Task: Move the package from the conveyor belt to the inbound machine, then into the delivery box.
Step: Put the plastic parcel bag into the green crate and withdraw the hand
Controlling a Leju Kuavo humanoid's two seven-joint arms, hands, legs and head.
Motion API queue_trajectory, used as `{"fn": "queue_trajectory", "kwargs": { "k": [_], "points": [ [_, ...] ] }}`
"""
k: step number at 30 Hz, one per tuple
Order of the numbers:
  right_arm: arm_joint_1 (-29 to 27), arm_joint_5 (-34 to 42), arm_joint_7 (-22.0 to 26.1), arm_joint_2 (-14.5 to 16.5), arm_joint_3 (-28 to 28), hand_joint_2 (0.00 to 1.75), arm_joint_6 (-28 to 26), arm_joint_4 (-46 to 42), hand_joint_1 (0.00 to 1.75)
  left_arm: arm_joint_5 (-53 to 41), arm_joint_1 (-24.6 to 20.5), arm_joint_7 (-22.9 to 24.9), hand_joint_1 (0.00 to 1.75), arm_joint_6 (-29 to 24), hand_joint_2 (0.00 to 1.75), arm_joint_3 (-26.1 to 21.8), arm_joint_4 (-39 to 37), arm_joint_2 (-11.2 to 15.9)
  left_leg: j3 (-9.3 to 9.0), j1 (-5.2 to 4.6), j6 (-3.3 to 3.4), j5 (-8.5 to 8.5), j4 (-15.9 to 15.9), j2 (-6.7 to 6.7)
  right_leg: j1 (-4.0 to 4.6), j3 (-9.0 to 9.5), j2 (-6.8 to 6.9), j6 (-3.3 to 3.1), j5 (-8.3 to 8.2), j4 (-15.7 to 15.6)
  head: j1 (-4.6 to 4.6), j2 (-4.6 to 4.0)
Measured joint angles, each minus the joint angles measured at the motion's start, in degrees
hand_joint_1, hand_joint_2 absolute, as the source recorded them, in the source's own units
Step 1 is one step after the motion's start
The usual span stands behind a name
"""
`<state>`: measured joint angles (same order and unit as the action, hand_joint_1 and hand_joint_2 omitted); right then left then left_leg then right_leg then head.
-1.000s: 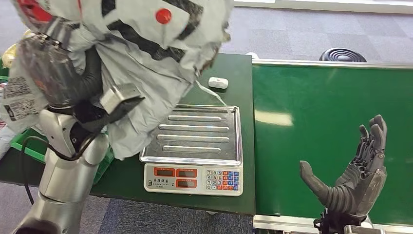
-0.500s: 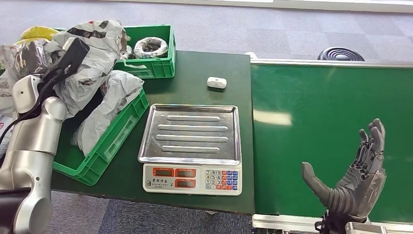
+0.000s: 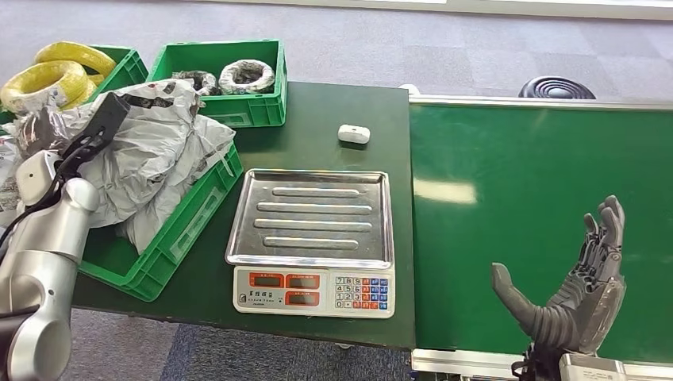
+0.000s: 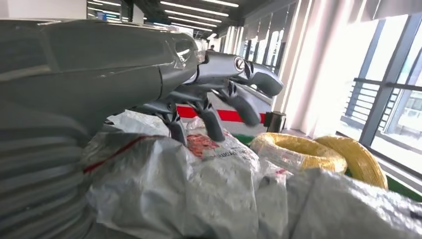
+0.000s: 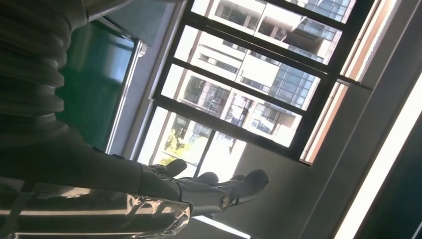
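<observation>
Now that the left hand (image 4: 214, 94) has swung the package (image 3: 147, 151) away from the scale (image 3: 313, 238) and down over the green delivery box (image 3: 202, 208), your fingers (image 4: 211, 119) sit arched on top of the grey plastic, tips touching the crumpled film; whether they grip it or have let go you cannot tell. A second ago the bag hung high in front of the head camera; half a second ago it was dropping toward the crate; it now lies slumped inside, heaped toward the far side. That suggests the weighing step is done and the drop into the box is nearly complete, with only release and withdrawal left.

Your right hand (image 3: 575, 290) has stayed over the conveyor belt (image 3: 540, 175), fingers apart and upright, holding nothing.

From the head view the left hand itself is buried behind the forearm and the bag. The crate's floor and how the package rests underneath are hidden. The small white object (image 3: 354, 133) on the bench (image 3: 333, 111) is too small to identify.
</observation>
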<state>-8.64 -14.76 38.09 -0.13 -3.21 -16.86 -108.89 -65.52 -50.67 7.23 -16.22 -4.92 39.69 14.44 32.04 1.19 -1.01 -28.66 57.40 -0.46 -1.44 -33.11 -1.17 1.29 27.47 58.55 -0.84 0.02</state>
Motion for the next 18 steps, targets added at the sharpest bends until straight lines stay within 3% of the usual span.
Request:
{"fn": "queue_trajectory", "kwargs": {
  "k": [4,9,13,15,18],
  "points": [
    [-0.3,0.1,-0.5,0.0,-0.1,1.75,-0.3,0.0,0.00,6.6,1.7,-6.1,0.00,-3.6,1.75,-1.8,4.1,-0.1,0.00,0.00,0.00,0.00,0.0,0.02,0.00,-0.01,-0.01,0.00,0.00,0.0,0.02,0.00],
    [-1.1,1.1,-0.7,0.0,-0.3,1.75,0.0,0.0,0.00,20.7,7.4,-17.8,0.00,-15.0,1.75,-4.8,18.1,-1.6,0.02,-0.02,0.00,-0.05,0.0,0.12,-0.02,-0.04,-0.05,0.01,0.01,0.0,0.03,0.00],
    [-1.1,1.2,-0.8,0.0,-0.9,1.75,0.5,0.0,0.00,34.3,12.9,-33.0,0.00,-22.7,1.75,-7.1,29.8,-3.4,0.02,-0.02,0.00,-0.07,0.0,0.11,-0.02,-0.04,-0.04,0.01,0.02,0.0,0.00,0.00],
    [-1.0,1.0,-1.1,0.0,-1.2,1.75,0.5,0.1,0.00,39.4,16.3,-39.1,0.00,-23.2,1.75,-8.5,35.9,-4.9,0.01,-0.02,0.00,-0.08,0.0,0.11,-0.02,-0.04,-0.04,0.01,0.02,0.0,0.02,0.00],
    [-1.4,0.2,-1.9,-0.1,-1.6,1.75,0.6,0.3,0.00,48.5,22.8,-44.5,0.00,-21.7,1.75,-8.5,45.0,-6.8,-0.03,-0.02,-0.02,-0.10,0.0,0.13,-0.02,-0.03,-0.05,0.01,0.03,-0.1,0.00,0.00]
  ]
}}
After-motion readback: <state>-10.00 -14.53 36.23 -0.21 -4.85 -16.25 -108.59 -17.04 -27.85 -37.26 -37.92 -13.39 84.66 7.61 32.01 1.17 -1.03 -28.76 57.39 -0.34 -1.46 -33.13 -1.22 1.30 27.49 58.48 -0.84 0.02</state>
